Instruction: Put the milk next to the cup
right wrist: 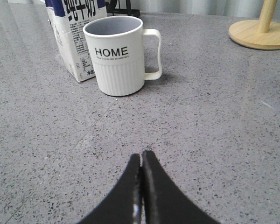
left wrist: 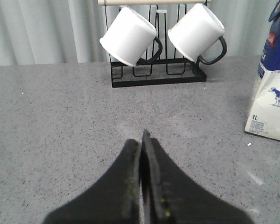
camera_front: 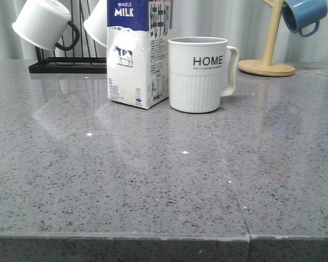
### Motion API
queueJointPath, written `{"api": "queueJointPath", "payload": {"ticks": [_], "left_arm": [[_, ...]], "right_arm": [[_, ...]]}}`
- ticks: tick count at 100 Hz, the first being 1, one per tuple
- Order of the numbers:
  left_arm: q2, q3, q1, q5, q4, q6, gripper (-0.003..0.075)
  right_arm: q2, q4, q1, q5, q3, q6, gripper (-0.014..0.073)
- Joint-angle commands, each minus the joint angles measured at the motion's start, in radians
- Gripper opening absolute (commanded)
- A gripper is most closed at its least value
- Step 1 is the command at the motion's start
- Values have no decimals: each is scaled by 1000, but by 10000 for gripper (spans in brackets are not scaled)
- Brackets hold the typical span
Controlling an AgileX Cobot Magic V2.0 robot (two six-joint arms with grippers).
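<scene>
A: Where is the tall white milk carton with the dark blue top (camera_front: 138,54)?

B: Upright on the grey speckled stone table (camera_front: 153,180), just beside the white ribbed "HOME" mug (camera_front: 199,73), at the mug's nine o'clock in the front view.

A: And the grippers?

B: Left gripper (left wrist: 143,140) and right gripper (right wrist: 141,161) both have fingers pressed together, holding nothing, well apart from carton and mug.

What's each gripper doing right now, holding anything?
Left gripper: closed, empty, over bare table.
Right gripper: closed, empty, short of the cup.
</scene>
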Motion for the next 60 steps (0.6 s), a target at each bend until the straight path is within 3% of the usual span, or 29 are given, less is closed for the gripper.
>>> {"api": "queueJointPath", "payload": {"ticks": [1,31,60], "left_arm": [[-67,3,2,-36,0,0,-20],[-311,74,2,52,34,0,-20],[-341,98,2,52,43,0,-20]], "right_arm": [[5,-7,-1,-73,-26,-4,-66],[5,-7,-1,-73,-26,-4,-66],[5,-7,-1,-73,-26,-4,-66]]}}
